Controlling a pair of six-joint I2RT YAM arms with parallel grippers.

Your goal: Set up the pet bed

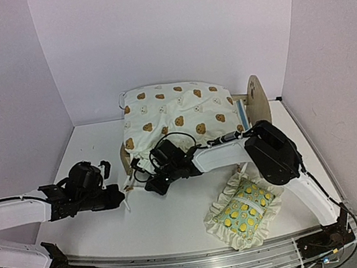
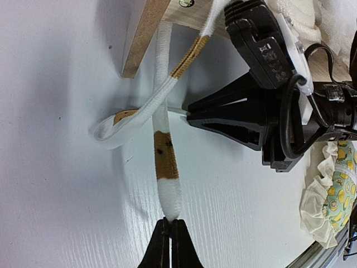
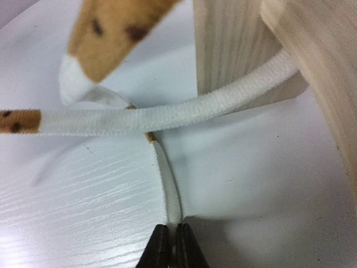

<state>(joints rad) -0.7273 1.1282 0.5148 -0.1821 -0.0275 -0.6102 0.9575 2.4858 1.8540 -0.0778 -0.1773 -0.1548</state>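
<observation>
We see left claw (image 2: 169, 223) pinching white brown-patched cushion tie (image 2: 166, 162), right claw (image 3: 170, 229) pinching thin second tie (image 3: 170, 190); light-wood pet bed frame (image 3: 223, 44) straight ahead, upper frame.

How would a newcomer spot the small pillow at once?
On the white table, look near the right arm's base. The pillow lies just left of that arm: green with yellow lemons and a cream ruffle, unlike the bigger bear-print cushion behind.
</observation>
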